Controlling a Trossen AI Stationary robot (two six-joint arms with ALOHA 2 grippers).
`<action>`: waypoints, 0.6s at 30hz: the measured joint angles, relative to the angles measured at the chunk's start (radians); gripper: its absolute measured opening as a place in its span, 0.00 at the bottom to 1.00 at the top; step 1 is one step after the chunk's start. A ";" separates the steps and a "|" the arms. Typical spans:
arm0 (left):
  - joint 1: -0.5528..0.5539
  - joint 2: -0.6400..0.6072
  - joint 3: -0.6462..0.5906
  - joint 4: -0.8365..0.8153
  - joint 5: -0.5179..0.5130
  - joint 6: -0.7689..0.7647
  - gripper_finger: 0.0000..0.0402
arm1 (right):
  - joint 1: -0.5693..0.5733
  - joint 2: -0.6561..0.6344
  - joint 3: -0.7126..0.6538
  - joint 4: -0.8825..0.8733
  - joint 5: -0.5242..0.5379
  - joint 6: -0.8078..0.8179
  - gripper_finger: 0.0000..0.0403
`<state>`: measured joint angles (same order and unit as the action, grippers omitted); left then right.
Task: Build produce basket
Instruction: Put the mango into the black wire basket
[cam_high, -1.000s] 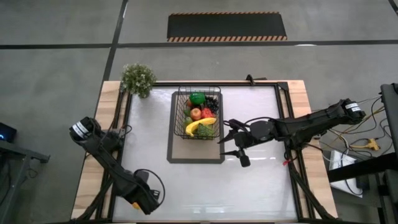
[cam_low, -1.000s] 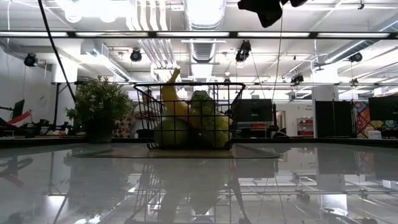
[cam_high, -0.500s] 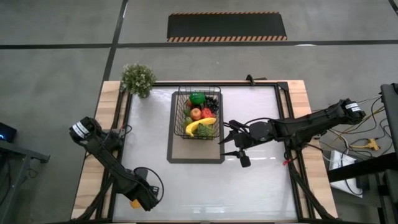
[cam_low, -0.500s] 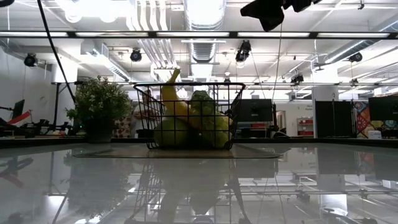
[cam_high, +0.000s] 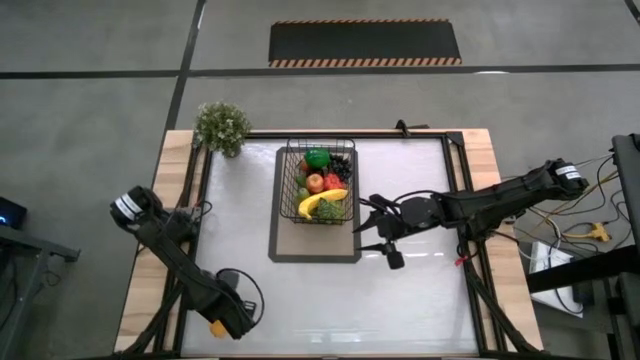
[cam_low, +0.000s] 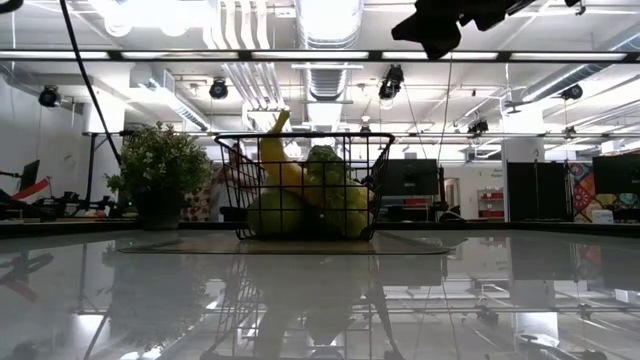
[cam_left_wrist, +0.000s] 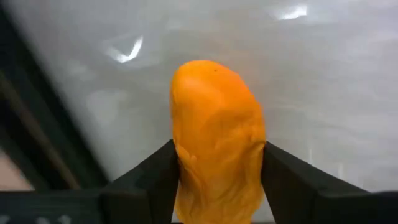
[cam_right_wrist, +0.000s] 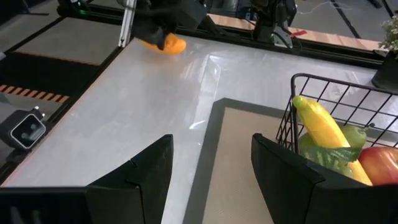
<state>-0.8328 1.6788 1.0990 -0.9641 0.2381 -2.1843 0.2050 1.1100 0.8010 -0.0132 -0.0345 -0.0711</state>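
Note:
The black wire basket stands on a flat dark-bordered mat and holds produce: a yellow banana, a red apple, green pieces and dark grapes. It also shows in the low view. My left gripper is near the table's near left corner, shut on an orange piece. My right gripper is open and empty, raised above the table just right of the basket's near right corner; its wrist view shows the basket and the banana. My left gripper pinches the orange piece between its two fingers, one on each of its long sides. The piece's rounded end sticks out past the fingertips. Whether it touches the table, I cannot tell. The right wrist view shows it under the gripper.
A green potted plant stands at the table's far left corner. Dark frame rails run along the table's left and right sides. Bare white table lies between the mat and the near edge.
My left gripper has closed on the orange piece. In the low view my right gripper has drifted slightly toward the table's right edge, staying open.

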 joint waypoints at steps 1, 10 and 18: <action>0.005 -0.007 0.015 0.002 -0.028 0.030 0.44 | 0.000 -0.005 -0.002 -0.007 0.000 0.000 0.50; 0.107 -0.100 0.258 0.029 -0.732 0.682 0.43 | 0.000 -0.091 -0.059 -0.013 0.000 -0.047 0.50; 0.355 -0.193 0.314 0.256 -0.893 1.565 0.43 | 0.000 -0.185 -0.176 0.091 -0.002 -0.062 0.50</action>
<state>-0.4777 1.4861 1.4132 -0.7081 -0.6553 -0.6189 0.2054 0.9253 0.6253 0.0779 -0.0363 -0.1336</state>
